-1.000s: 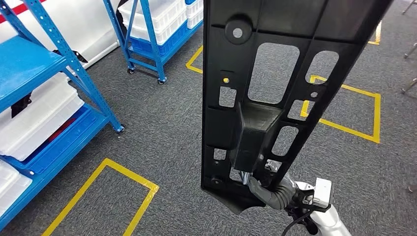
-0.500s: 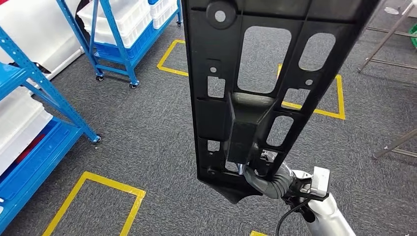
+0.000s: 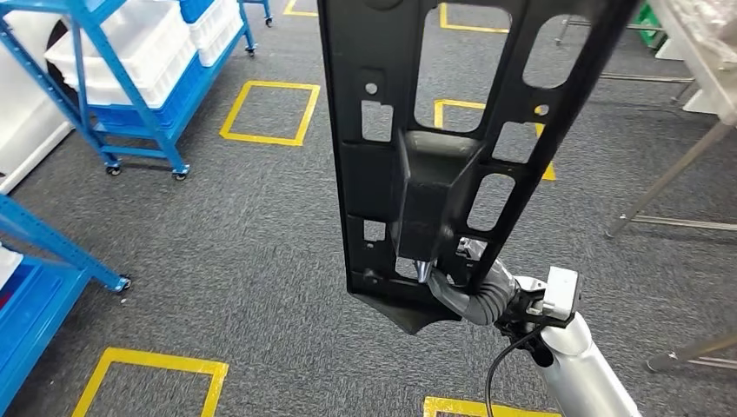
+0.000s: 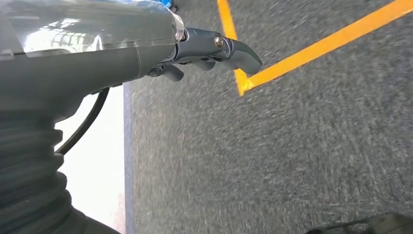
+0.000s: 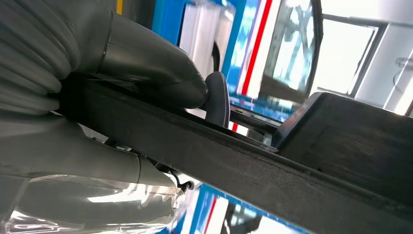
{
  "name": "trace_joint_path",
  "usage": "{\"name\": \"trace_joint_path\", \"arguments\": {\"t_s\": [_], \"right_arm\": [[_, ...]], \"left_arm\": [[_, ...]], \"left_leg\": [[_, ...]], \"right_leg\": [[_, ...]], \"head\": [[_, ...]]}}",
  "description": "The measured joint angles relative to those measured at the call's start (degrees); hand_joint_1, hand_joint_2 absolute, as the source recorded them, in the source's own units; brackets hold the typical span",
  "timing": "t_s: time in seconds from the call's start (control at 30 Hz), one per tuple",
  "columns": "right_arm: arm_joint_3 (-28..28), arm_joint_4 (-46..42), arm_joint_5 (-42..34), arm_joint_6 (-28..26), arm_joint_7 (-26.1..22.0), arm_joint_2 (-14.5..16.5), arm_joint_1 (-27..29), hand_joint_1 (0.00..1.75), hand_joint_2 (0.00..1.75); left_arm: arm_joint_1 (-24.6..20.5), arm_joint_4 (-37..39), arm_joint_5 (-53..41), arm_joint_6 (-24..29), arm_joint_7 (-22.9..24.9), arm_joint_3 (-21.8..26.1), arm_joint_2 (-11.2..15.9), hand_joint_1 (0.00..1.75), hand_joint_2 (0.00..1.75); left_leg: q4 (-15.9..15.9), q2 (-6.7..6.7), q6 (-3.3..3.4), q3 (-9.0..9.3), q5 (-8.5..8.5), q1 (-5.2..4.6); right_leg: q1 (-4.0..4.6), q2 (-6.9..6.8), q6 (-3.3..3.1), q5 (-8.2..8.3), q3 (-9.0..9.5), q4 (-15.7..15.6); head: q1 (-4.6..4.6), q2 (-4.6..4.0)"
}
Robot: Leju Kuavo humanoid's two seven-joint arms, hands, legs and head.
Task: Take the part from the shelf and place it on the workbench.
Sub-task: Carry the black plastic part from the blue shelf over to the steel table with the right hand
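I had the part, a long black plastic panel with cut-out windows and a boxy block near its middle, standing almost upright in front of the head camera. My right hand held it by its lower end, fingers hooked through one of the openings below the block. I judged the upright carry sensible: it kept the long piece clear of the floor and near the body while walking. From the right wrist camera the thumb lay pressed along one face of the panel's edge, so the grip looked firm.

My left hand hung at my side over the grey carpet, holding nothing, its fingers loosely bent rather than spread or clenched. I left it idle because one hand was managing the load.

The blue shelving with its white bins stood well off to the left. To the right were the metal legs of a table, probably the workbench. By my estimate the pick was done and the carry was under way, with the placing not yet done. The tall panel blocked much of my forward view, a risk when approaching the table.
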Motion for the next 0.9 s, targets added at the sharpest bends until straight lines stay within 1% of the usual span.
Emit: {"name": "trace_joint_path", "arguments": {"t_s": [0.03, 0.07, 0.1, 0.13, 0.17, 0.2, 0.23, 0.27, 0.3, 0.33, 0.37, 0.4, 0.43, 0.47, 0.5, 0.53, 0.57, 0.6, 0.63, 0.67, 0.7, 0.73, 0.77, 0.8, 0.83, 0.87, 0.9], "right_arm": [[0.03, 0.04, 0.05, -0.17, -0.02, 0.0, -0.32, 1.75, 1.75], [0.08, 0.06, 0.1, -0.33, -0.02, 0.0, -0.51, 1.75, 1.75], [0.13, 0.06, 0.17, -0.51, 0.0, 0.0, -0.58, 1.75, 1.75], [0.17, 0.05, 0.24, -0.71, 0.04, 0.01, -0.53, 1.75, 1.75], [0.19, 0.01, 0.29, -0.97, 0.09, 0.05, -0.38, 1.75, 1.75], [0.19, -0.04, 0.34, -1.27, 0.13, 0.1, -0.23, 1.75, 1.75], [0.19, -0.11, 0.38, -1.57, 0.17, 0.18, -0.12, 1.75, 1.75], [0.19, -0.18, 0.41, -1.86, 0.2, 0.27, 0.07, 1.75, 1.75], [0.2, -0.22, 0.43, -2.07, 0.23, 0.33, 0.32, 1.75, 1.75], [0.2, -0.26, 0.44, -2.22, 0.27, 0.38, 0.66, 1.75, 1.75], [0.2, -0.27, 0.47, -2.33, 0.34, 0.41, 1.05, 1.75, 1.75], [0.2, -0.27, 0.5, -2.4, 0.42, 0.42, 1.36, 1.75, 1.75], [0.2, -0.31, 0.54, -2.43, 0.49, 0.42, 1.54, 1.75, 1.75], [0.2, -0.38, 0.57, -2.45, 0.56, 0.42, 1.62, 1.75, 1.75], [0.21, -0.47, 0.61, -2.46, 0.59, 0.42, 1.61, 1.75, 1.75], [0.22, -0.58, 0.63, -2.46, 0.6, 0.42, 1.61, 1.75, 1.75], [0.23, -0.68, 0.65, -2.47, 0.61, 0.43, 1.61, 1.75, 1.75], [0.25, -0.74, 0.67, -2.48, 0.62, 0.43, 1.64, 1.75, 1.75], [0.26, -0.81, 0.68, -2.49, 0.63, 0.44, 1.69, 1.75, 1.75], [0.26, -0.92, 0.7, -2.49, 0.65, 0.44, 1.75, 1.75, 1.75], [0.25, -1.06, 0.71, -2.49, 0.66, 0.43, 1.75, 1.75, 1.75], [0.25, -1.2, 0.72, -2.49, 0.66, 0.41, 1.72, 1.75, 1.75], [0.26, -1.32, 0.73, -2.49, 0.65, 0.39, 1.71, 1.75, 1.75], [0.27, -1.38, 0.73, -2.49, 0.65, 0.37, 1.69, 1.75, 1.75], [0.3, -1.38, 0.74, -2.49, 0.66, 0.35, 1.75, 1.75, 1.75], [0.32, -1.38, 0.76, -2.48, 0.67, 0.35, 1.83, 1.75, 1.75], [0.34, -1.38, 0.77, -2.48, 0.68, 0.35, 1.9, 1.75, 1.75]], "left_arm": [[0.07, 0.0, -0.21, -0.15, 0.2, 0.09, 0.0, 0.0, 1.75], [0.12, 0.0, -0.42, -0.26, 0.35, 0.15, -0.02, 0.0, 1.75], [0.14, 0.0, -0.54, -0.37, 0.43, 0.21, -0.04, 0.0, 1.75], [0.14, 0.0, -0.6, -0.45, 0.44, 0.23, -0.07, 0.0, 1.75], [0.12, 0.0, -0.67, -0.52, 0.26, 0.25, -0.13, 0.0, 1.75], [0.12, 0.0, -0.72, -0.55, -0.1, 0.26, -0.2, 0.0, 1.75], [0.15, 0.0, -0.8, -0.55, -0.62, 0.27, -0.29, 0.0, 1.75], [0.19, 0.0, -0.95, -0.55, -1.2, 0.27, -0.4, 0.0, 1.75], [0.26, 0.0, -1.07, -0.55, -1.67, 0.27, -0.48, 0.0, 1.75], [0.32, 0.0, -1.16, -0.54, -1.98, 0.27, -0.53, 0.0, 1.75], [0.38, 0.0, -1.22, -0.53, -2.14, 0.27, -0.58, 0.0, 1.75], [0.42, 0.0, -1.23, -0.53, -2.21, 0.27, -0.63, 0.0, 1.75], [0.42, 0.0, -1.23, -0.53, -2.24, 0.27, -0.68, 0.0, 1.75], [0.4, 0.0, -1.25, -0.53, -2.26, 0.27, -0.75, 0.0, 1.75], [0.38, 0.0, -1.26, -0.52, -2.28, 0.27, -0.81, 0.0, 1.75], [0.38, 0.0, -1.28, -0.51, -2.31, 0.27, -0.85, 0.0, 1.75], [0.37, -0.01, -1.29, -0.48, -2.32, 0.27, -0.87, 0.0, 1.75], [0.35, -0.01, -1.29, -0.46, -2.32, 0.27, -0.89, 0.0, 1.75], [0.31, -0.01, -1.29, -0.44, -2.32, 0.27, -0.93, 0.0, 1.75], [0.26, -0.02, -1.29, -0.43, -2.32, 0.27, -0.98, 0.0, 1.75], [0.23, -0.01, -1.29, -0.41, -2.32, 0.27, -1.02, 0.0, 1.75], [0.24, -0.01, -1.29, -0.4, -2.33, 0.27, -1.06, 0.0, 1.75], [0.27, -0.01, -1.29, -0.39, -2.33, 0.27, -1.07, 0.0, 1.75], [0.32, 0.0, -1.29, -0.38, -2.34, 0.27, -1.08, 0.0, 1.75], [0.4, 0.0, -1.29, -0.39, -2.34, 0.27, -1.08, 0.0, 1.75], [0.48, 0.0, -1.29, -0.4, -2.33, 0.27, -1.08, 0.0, 1.75], [0.56, 0.0, -1.28, -0.41, -2.33, 0.27, -1.08, 0.0, 1.75]], "left_leg": [[-2.8, -1.07, 0.18, 1.13, 1.09, 0.0], [-4.17, -1.74, 0.34, 1.71, 1.44, -0.05], [-4.46, -1.46, 0.46, 1.89, 1.43, -0.11], [-4.64, -0.91, 0.71, 2.01, 1.62, -0.13], [-5.06, -0.26, 1.09, 2.21, 1.89, -0.07], [-5.53, 0.43, 1.48, 2.39, 2.19, 0.03], [-5.98, 1.13, 1.83, 2.53, 2.44, 0.09], [-6.23, 1.86, 2.05, 2.61, 2.57, 0.05], [-6.26, 2.57, 2.17, 2.59, 2.56, -0.02], [-6.25, 3.31, 2.19, 2.57, 2.52, -0.08], [-6.22, 4.09, 2.17, 2.57, 2.44, -0.11], [-6.16, 4.85, 2.1, 2.58, 2.35, -0.11], [-6.06, 5.56, 1.97, 2.6, 2.22, -0.11], [-5.91, 6.2, 1.78, 2.66, 2.05, -0.13], [-5.73, 6.76, 1.5, 2.68, 1.83, -0.27], [-5.57, 7.25, 1.18, 2.73, 1.61, -0.41], [-5.45, 7.73, 0.84, 2.81, 1.42, -0.55], [-5.43, 8.29, 0.5, 2.91, 1.27, -0.64], [-5.45, 8.93, 0.18, 3.08, 1.17, -0.6], [-5.3, 9.17, -0.17, 3.17, 0.91, -0.47], [-4.54, 8.54, -0.48, 2.98, 0.21, -0.33], [-2.72, 7.31, -0.73, 2.29, -1.08, -0.18], [0.49, 5.66, -0.9, 0.92, -2.96, -0.04], [4.64, 4.23, -0.99, -0.96, -5.03, -0.01], [8.7, 3.49, -1.02, -2.88, -6.65, 0.0], [11.47, 3.15, -0.99, -4.3, -7.31, -0.01], [12.37, 3.03, -0.91, -4.89, -6.99, -0.02]], "right_leg": [[-0.04, 0.55, 0.25, 0.03, -0.11, 0.08], [-0.13, 1.06, 0.57, 0.11, -0.26, 0.1], [-0.21, 1.64, 0.96, 0.26, -0.39, 0.02], [-0.29, 2.14, 1.34, 0.44, -0.48, -0.18], [-0.26, 1.56, 1.6, 0.33, -0.62, -0.06], [-0.16, 0.36, 1.79, -0.3, -1.06, 0.76], [-0.07, -1.2, 1.93, -1.52, -1.98, 2.69], [-0.12, -2.93, 2.03, -3.25, -3.44, 5.81], [-0.26, -3.74, 2.22, -5.06, -5.31, 9.72], [-0.47, -4.08, 2.43, -6.32, -7.0, 13.24], [-0.67, -4.28, 2.64, -6.66, -7.96, 15.27], [-0.86, -4.5, 2.82, -5.97, -7.85, 15.14], [-1.01, -4.96, 2.95, -4.35, -6.45, 12.5], [-1.11, -6.05, 3.03, -2.43, -4.22, 8.36], [-0.94, -7.5, 3.0, -1.14, -2.1, 4.44], [-0.77, -8.55, 2.84, -0.33, -0.57, 1.49], [-0.52, -9.19, 2.64, -0.14, 0.15, -0.01], [-0.24, -8.97, 2.36, -0.31, 0.14, -0.28], [-0.2, -8.15, 2.05, -0.2, 0.02, -0.35], [-0.24, -7.48, 1.73, -0.08, 0.02, -0.48], [-0.33, -6.81, 1.36, 0.07, 0.04, -0.65], [-0.46, -6.23, 0.99, 0.24, 0.09, -0.82], [-0.56, -5.63, 0.69, 0.35, 0.12, -0.93], [-0.5, -4.96, 0.48, 0.4, 0.09, -0.94], [-0.4, -4.24, 0.36, 0.43, 0.07, -0.92], [-0.28, -3.42, 0.32, 0.44, 0.06, -0.9], [-0.19, -2.66, 0.3, 0.45, 0.06, -0.85]], "head": [[0.0, 0.0], [-0.01, 0.0], [-0.01, 0.0], [-0.01, 0.0], [0.0, 0.0], [0.01, 0.0], [0.01, 0.0], [0.01, 0.0], [0.01, 0.0], [0.01, 0.0], [0.01, 0.0], [0.01, 0.0], [0.01, 0.0], [0.01, 0.0], [0.01, 0.0], [0.0, 0.0], [-0.01, 0.0], [-0.01, 0.0], [-0.01, 0.0], [-0.01, 0.0], [0.0, 0.0], [0.0, 0.0], [-0.01, 0.0], [0.0, 0.0], [0.0, 0.0], [-0.01, 0.0], [0.0, 0.0]]}}
